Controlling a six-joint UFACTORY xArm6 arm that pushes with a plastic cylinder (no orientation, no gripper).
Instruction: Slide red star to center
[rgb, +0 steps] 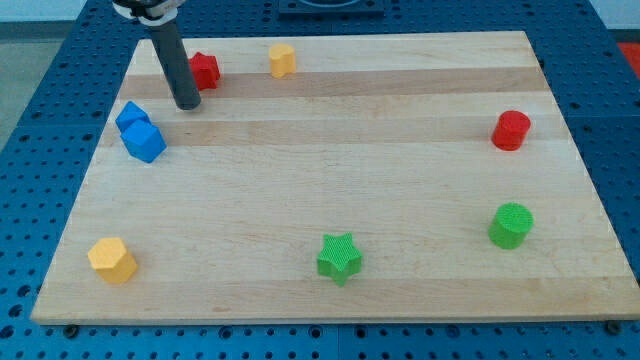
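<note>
The red star (206, 70) lies near the view's top left of the wooden board (330, 180), partly hidden behind my dark rod. My tip (187, 105) rests on the board just below and to the left of the red star, close to it. Whether they touch cannot be told. The blue blocks sit to the tip's lower left.
Two blue blocks (139, 132) sit close together at the left edge. A yellow block (283, 60) is at the top, another yellow block (112, 259) at the bottom left. A green star (339, 257), a green cylinder (511, 225) and a red cylinder (511, 130) lie to the right.
</note>
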